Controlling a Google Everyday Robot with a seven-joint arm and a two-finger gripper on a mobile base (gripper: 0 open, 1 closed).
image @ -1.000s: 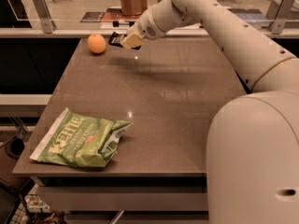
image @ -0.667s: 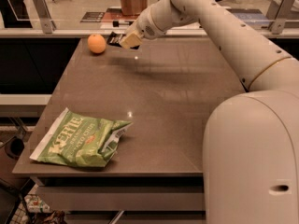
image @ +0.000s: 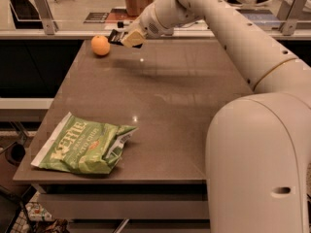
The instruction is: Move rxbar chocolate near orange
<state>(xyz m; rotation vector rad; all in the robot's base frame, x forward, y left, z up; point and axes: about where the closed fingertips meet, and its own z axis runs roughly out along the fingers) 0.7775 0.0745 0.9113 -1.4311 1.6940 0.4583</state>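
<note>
One gripper (image: 124, 37), clamped on the rxbar chocolate (image: 115, 36), has edged slightly left. The flat black bar is held above the smooth brown desk (image: 184, 106), just right of the round orange (image: 100, 45). The crinkled green chip bag (image: 82, 149) is unmoved.

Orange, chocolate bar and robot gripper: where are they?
orange (image: 100, 45), camera view, middle of the fruit.
gripper (image: 125, 38), camera view, between its fingertips, raised just right of the orange.
rxbar chocolate (image: 115, 36), camera view, black wrapper end sticking out of the gripper.
</note>
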